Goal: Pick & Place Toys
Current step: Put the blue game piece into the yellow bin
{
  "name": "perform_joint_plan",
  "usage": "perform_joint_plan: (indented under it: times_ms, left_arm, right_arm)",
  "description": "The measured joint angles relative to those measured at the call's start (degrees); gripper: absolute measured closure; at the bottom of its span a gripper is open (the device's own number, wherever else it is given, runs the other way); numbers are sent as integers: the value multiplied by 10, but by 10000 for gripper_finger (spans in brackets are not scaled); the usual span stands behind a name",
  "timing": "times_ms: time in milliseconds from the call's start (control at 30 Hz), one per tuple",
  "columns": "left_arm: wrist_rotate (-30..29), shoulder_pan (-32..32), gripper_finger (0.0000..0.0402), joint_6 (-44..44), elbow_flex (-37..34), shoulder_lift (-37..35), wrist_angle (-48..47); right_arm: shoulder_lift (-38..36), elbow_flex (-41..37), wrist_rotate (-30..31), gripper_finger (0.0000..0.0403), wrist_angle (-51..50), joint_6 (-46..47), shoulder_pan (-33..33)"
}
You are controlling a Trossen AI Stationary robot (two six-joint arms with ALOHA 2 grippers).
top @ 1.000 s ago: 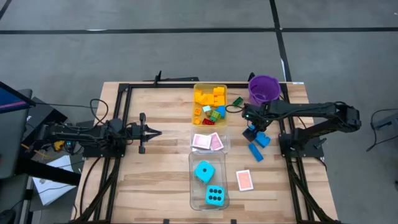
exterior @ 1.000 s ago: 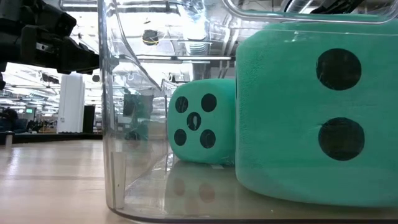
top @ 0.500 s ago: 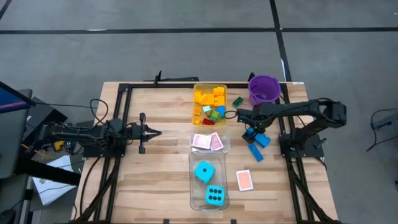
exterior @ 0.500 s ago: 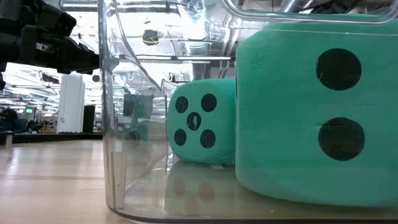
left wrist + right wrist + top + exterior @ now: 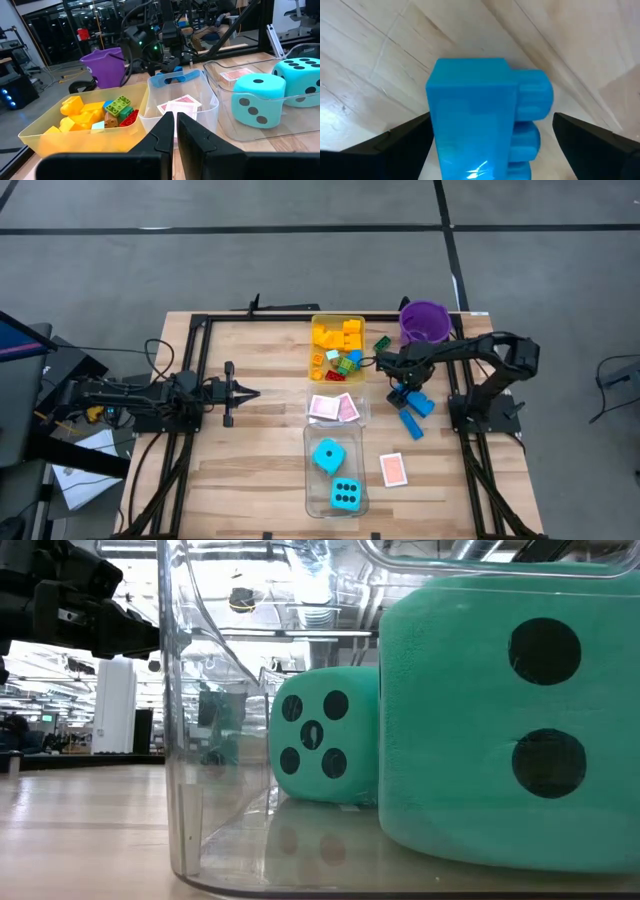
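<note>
Fingers of the right gripper (image 5: 490, 145) are spread wide on either side of a blue brick (image 5: 475, 120), which lies on the table (image 5: 260, 470) without being clamped. In the overhead view this gripper (image 5: 398, 383) is found at about 3 o'clock from the yellow tray (image 5: 318, 368) of bricks, with a second blue brick (image 5: 411, 424) at its 6 o'clock. Both cyan dice (image 5: 328, 455) are kept in the clear tray (image 5: 309, 480). The left gripper (image 5: 252, 392) is held shut and empty at 9 o'clock.

Right gripper (image 5: 397, 385) near the surface's right edge, jaws spread wide; left gripper (image 5: 252, 392) parked left, jaws closed
</note>
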Motion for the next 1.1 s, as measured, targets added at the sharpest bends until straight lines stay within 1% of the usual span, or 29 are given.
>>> perform_joint_plan:
  times_ms: [167,467,700,800,933,1100]
  left_arm:
    - [0,0,385,0,0,0,0]
    - [0,0,385,0,0,0,0]
    - [0,0,385,0,0,0,0]
    - [0,0,385,0,0,0,0]
    - [0,0,385,0,0,0,0]
    - [0,0,385,0,0,0,0]
  right_arm:
    - [7,0,-21,36,-1,-12,-8]
    - [3,-2,-26,144,-23,-12,-8]
    - [3,-3,-30,147,-35,-3,0]
    - [-10,-5,-27,147,-34,2,4]
    - [-51,-5,-16,147,-30,16,7]
    - [-128,-5,-5,147,-18,49,7]
